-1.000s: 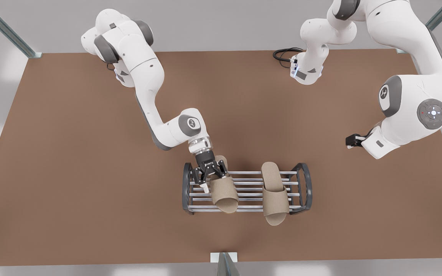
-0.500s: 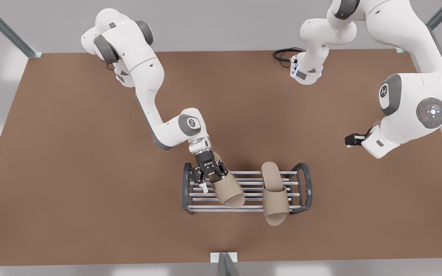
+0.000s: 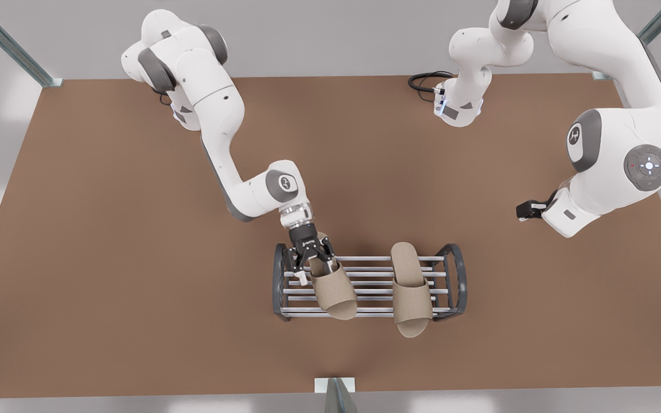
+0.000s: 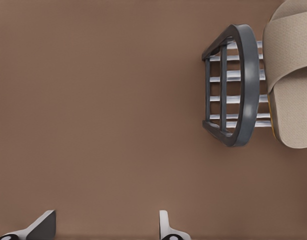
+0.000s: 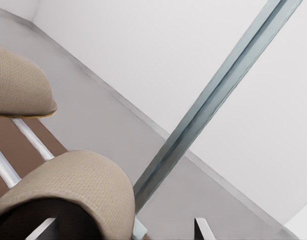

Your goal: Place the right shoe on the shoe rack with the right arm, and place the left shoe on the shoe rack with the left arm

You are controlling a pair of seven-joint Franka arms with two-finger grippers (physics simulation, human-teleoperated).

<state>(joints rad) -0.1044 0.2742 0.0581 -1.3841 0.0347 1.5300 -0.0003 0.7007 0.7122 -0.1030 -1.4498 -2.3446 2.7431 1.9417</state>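
Open at right shoe (image 3: 335, 291) on shoe rack (image 3: 455, 281): right end effector (image 3: 311, 265) (labels unreadable).

Two glossy white arms with grey joint caps, a black hand (image 3: 311, 257), a black cable loop (image 3: 426, 80).

Two beige woven slippers (image 3: 335, 292) (image 3: 409, 298) on a shoe rack (image 3: 457, 281) with silver bars and dark grey ends, over a brown surface (image 3: 107, 258).

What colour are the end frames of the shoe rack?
Dark grey. The shoe rack's arched end frame shows best in the left wrist view.
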